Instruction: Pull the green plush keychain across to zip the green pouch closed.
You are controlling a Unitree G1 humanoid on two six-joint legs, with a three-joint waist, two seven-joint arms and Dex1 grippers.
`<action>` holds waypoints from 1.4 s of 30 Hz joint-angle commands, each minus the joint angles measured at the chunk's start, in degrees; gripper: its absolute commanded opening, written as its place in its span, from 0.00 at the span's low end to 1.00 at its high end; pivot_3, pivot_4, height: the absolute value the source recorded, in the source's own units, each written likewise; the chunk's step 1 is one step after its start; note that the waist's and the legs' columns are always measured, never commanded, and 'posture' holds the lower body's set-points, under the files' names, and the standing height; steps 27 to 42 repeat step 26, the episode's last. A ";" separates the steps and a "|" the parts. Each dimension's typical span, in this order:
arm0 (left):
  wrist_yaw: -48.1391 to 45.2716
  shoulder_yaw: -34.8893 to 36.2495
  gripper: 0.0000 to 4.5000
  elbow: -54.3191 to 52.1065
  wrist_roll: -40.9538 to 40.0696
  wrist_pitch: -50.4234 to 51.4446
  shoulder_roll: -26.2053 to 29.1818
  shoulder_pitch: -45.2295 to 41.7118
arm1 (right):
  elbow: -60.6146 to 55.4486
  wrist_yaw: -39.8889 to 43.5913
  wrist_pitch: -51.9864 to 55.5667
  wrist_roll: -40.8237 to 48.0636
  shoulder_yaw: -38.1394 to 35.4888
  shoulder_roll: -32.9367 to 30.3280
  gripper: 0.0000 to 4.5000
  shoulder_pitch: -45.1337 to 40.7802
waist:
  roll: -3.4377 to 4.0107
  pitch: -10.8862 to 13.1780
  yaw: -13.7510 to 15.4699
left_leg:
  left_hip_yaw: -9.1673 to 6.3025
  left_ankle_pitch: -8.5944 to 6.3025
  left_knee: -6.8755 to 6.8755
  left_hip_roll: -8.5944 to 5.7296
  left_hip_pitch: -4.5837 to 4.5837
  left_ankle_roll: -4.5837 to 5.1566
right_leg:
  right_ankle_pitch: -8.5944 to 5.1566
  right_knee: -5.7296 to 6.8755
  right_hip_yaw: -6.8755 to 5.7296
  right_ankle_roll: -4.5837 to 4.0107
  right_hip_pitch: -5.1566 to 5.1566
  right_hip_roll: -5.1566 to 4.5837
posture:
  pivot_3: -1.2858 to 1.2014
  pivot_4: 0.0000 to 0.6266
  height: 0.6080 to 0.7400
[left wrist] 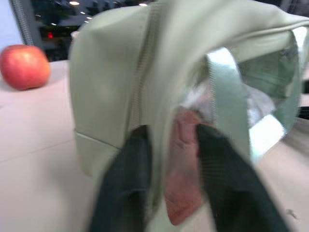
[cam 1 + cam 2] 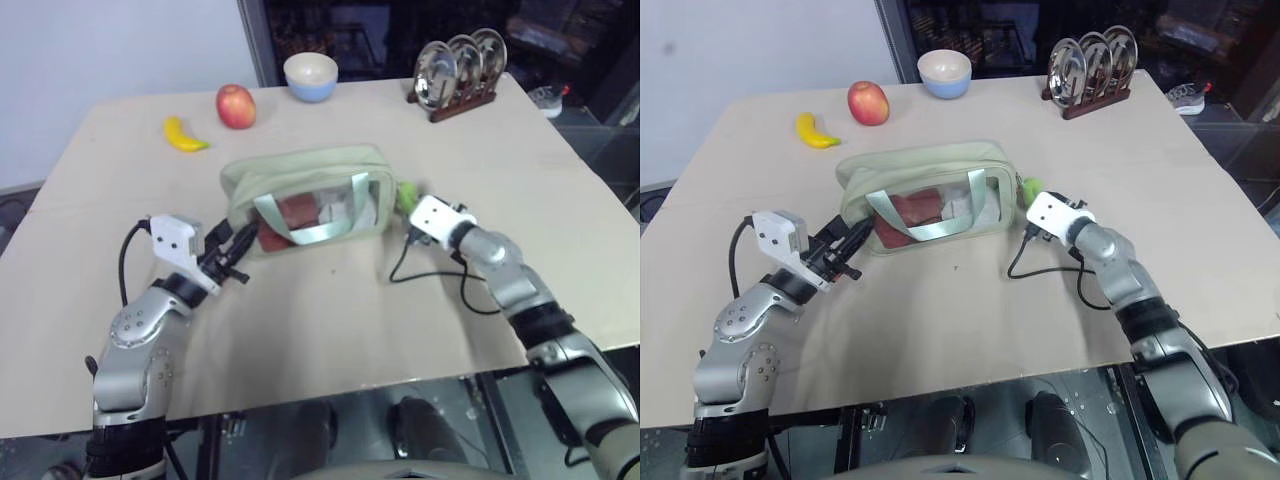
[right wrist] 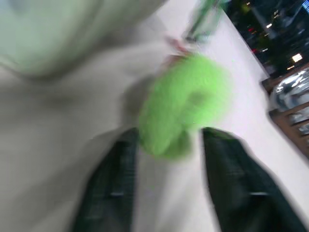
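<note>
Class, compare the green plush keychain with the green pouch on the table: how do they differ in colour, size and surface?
Colour: the green plush keychain is bright lime, while the green pouch is pale sage. Size: the keychain is a small lump at the pouch's end; the pouch is far larger and boxy. Surface: the keychain is fuzzy, the pouch is smooth fabric with a clear window showing red contents. Both are green and rest on the table.

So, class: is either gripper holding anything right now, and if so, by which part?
Nothing is held. The right gripper stands open just short of the green plush keychain; the left gripper stands open at the green pouch end.
</note>
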 commanded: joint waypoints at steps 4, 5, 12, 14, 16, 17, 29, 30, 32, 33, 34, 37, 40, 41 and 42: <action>-3.74 5.67 0.53 -5.00 -4.77 0.47 2.84 5.92 | -25.15 11.14 14.55 14.63 -9.37 -6.16 0.99 9.54 | 0.02 0.01 0.12 | -0.09 -0.02 -0.24 -0.01 -0.18 0.01 | 0.00 -0.35 0.00 0.00 -0.09 -0.12 | 0.52 0.24 1.00; -4.02 6.23 0.53 -5.63 -5.51 0.96 3.06 6.94 | -27.86 11.89 16.05 15.95 -10.21 -6.98 0.99 11.37 | 0.01 0.01 0.15 | -0.15 -0.02 -0.27 -0.01 -0.25 0.01 | 0.00 -0.42 0.00 -0.01 -0.13 -0.12 | 0.52 0.24 1.00; -3.84 9.96 0.53 -9.76 -8.13 2.69 3.98 12.10 | -40.62 13.34 24.96 23.60 -15.94 -10.56 0.99 21.09 | 0.02 0.01 0.47 | -0.24 -0.03 -0.32 -0.05 -0.52 0.02 | 0.00 -0.51 -0.05 0.00 -0.32 -0.21 | 0.52 0.24 1.00; -4.07 11.27 0.53 -10.91 -9.11 3.25 4.13 14.11 | -43.62 14.19 27.18 26.26 -17.63 -11.62 0.99 24.18 | 0.02 0.01 0.71 | -0.24 -0.03 -0.31 -0.05 -0.51 0.02 | 0.00 -0.51 -0.07 0.00 -0.31 -0.21 | 0.52 0.24 1.00; -4.26 12.34 0.53 -11.61 -9.71 3.58 4.27 15.85 | -45.49 14.84 28.35 28.11 -18.79 -12.70 0.99 26.66 | 0.02 0.01 0.94 | -0.24 -0.03 -0.31 -0.05 -0.50 0.02 | 0.00 -0.51 -0.07 0.00 -0.30 -0.21 | 0.52 0.24 1.00; -4.22 12.82 0.53 -11.70 -9.71 3.54 4.27 16.55 | -46.09 15.10 28.66 28.82 -19.30 -13.23 0.99 27.78 | 0.02 0.01 1.09 | -0.24 -0.03 -0.31 -0.05 -0.50 0.02 | 0.00 -0.51 -0.07 0.00 -0.30 -0.20 | 0.52 0.24 1.00; -3.67 13.51 0.53 -12.86 -10.34 3.59 4.24 18.34 | -44.88 14.20 26.33 28.80 -19.59 -15.29 0.99 31.15 | 0.01 0.01 1.49 | -0.26 -0.03 -0.20 -0.05 -0.42 0.03 | -0.01 -0.51 -0.15 0.00 -0.12 -0.20 | 0.52 0.24 1.00; -3.67 13.51 0.53 -12.86 -10.34 3.59 4.24 18.34 | -44.88 14.20 26.33 28.80 -19.59 -15.29 0.99 31.15 | 0.01 0.01 1.49 | -0.26 -0.03 -0.20 -0.05 -0.42 0.03 | -0.01 -0.51 -0.15 0.00 -0.12 -0.20 | 0.52 0.24 1.00; -3.67 13.51 0.53 -12.86 -10.34 3.59 4.24 18.34 | -44.88 14.20 26.33 28.80 -19.59 -15.29 0.99 31.15 | 0.01 0.01 1.49 | -0.26 -0.03 -0.20 -0.05 -0.42 0.03 | -0.01 -0.51 -0.15 0.00 -0.12 -0.20 | 0.52 0.24 1.00; -3.67 13.51 0.53 -12.86 -10.34 3.59 4.24 18.34 | -44.88 14.20 26.33 28.80 -19.59 -15.29 0.99 31.15 | 0.01 0.01 1.49 | -0.26 -0.03 -0.20 -0.05 -0.42 0.03 | -0.01 -0.51 -0.15 0.00 -0.12 -0.20 | 0.52 0.24 1.00; -3.67 13.51 0.53 -12.86 -10.34 3.59 4.24 18.34 | -44.88 14.20 26.33 28.80 -19.59 -15.29 0.99 31.15 | 0.01 0.01 1.49 | -0.26 -0.03 -0.20 -0.05 -0.42 0.03 | -0.01 -0.51 -0.15 0.00 -0.12 -0.20 | 0.52 0.24 1.00; -3.67 13.51 0.53 -12.86 -10.34 3.59 4.24 18.34 | -44.88 14.20 26.33 28.80 -19.59 -15.29 0.99 31.15 | 0.01 0.01 1.49 | -0.26 -0.03 -0.20 -0.05 -0.42 0.03 | -0.01 -0.51 -0.15 0.00 -0.12 -0.20 | 0.52 0.24 1.00; -3.67 13.51 0.53 -12.86 -10.34 3.59 4.24 18.34 | -44.88 14.20 26.33 28.80 -19.59 -15.29 0.99 31.15 | 0.01 0.01 1.49 | -0.26 -0.03 -0.20 -0.05 -0.42 0.03 | -0.01 -0.51 -0.15 0.00 -0.12 -0.20 | 0.52 0.24 1.00; -3.67 13.51 0.53 -12.86 -10.34 3.59 4.24 18.34 | -44.88 14.20 26.33 28.80 -19.59 -15.29 0.99 31.15 | 0.01 0.01 1.49 | -0.26 -0.03 -0.20 -0.05 -0.42 0.03 | -0.01 -0.51 -0.15 0.00 -0.12 -0.20 | 0.52 0.24 1.00; -3.67 13.51 0.53 -12.86 -10.34 3.59 4.24 18.34 | -44.88 14.20 26.33 28.80 -19.59 -15.29 0.99 31.15 | 0.01 0.01 1.49 | -0.26 -0.03 -0.20 -0.05 -0.42 0.03 | -0.01 -0.51 -0.15 0.00 -0.12 -0.20 | 0.52 0.24 1.00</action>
